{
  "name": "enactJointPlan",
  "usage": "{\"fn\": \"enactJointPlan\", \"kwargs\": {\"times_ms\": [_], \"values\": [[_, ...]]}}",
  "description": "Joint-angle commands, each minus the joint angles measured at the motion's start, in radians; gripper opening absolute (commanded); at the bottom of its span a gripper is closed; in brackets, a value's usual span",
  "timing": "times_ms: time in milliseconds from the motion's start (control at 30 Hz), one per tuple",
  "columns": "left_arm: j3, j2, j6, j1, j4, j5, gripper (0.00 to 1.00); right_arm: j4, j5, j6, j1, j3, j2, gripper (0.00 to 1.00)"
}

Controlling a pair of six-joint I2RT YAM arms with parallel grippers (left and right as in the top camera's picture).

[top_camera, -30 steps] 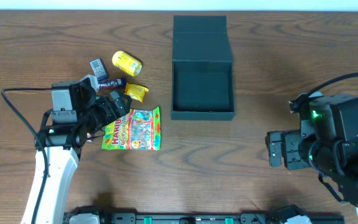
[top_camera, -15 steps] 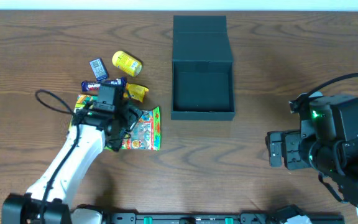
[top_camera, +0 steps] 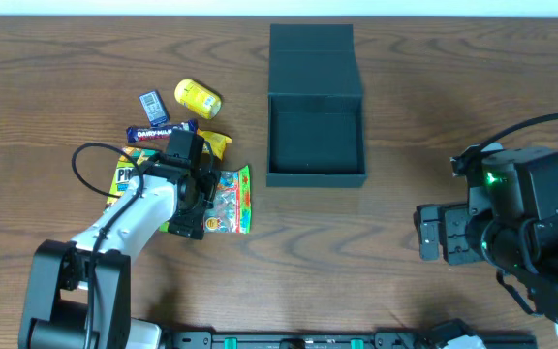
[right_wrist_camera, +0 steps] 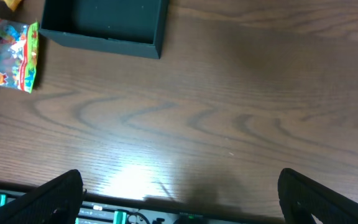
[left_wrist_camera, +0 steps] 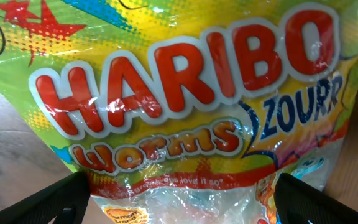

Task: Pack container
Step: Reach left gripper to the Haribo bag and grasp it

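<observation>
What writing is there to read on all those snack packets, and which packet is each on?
"HARIBO": gummy bag.
"Worms": same bag, under the brand.
"ZOURR": same bag, at right.
"DAIRY MILK": purple bar.
The yellow round packet and small blue packet: too small to read.

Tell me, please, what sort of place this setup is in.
Most likely a robotics lab bench for recording demonstrations, not a home: a left arm and right arm flank a wood-grain table, with a Haribo bag and small snacks laid out beside an open black container.
</observation>
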Motion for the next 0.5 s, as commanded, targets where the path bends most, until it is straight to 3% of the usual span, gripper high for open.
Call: {"fn": "enactJointPlan", "kwargs": {"times_ms": [0, 167, 233, 467], "values": [[0.021, 0.037, -0.044, -0.003, 0.006, 0.002, 0.96, -0.001, 0.000, -0.014, -0.009, 0.009, -0.003, 0.99], [0.021, 0.100, -0.043, -0.003, 0.005, 0.058, 0.93, -0.001, 0.000, -0.014, -0.009, 0.009, -0.003, 0.99], [0.021, 0.117, -0.043, -0.003, 0.005, 0.069, 0.76, -0.001, 0.000, -0.014, -0.009, 0.009, -0.003, 0.99], [0.021, 0.125, -0.038, -0.003, -0.005, 0.074, 0.47, -0.001, 0.000, -0.014, -0.009, 0.009, -0.003, 0.99]]}}
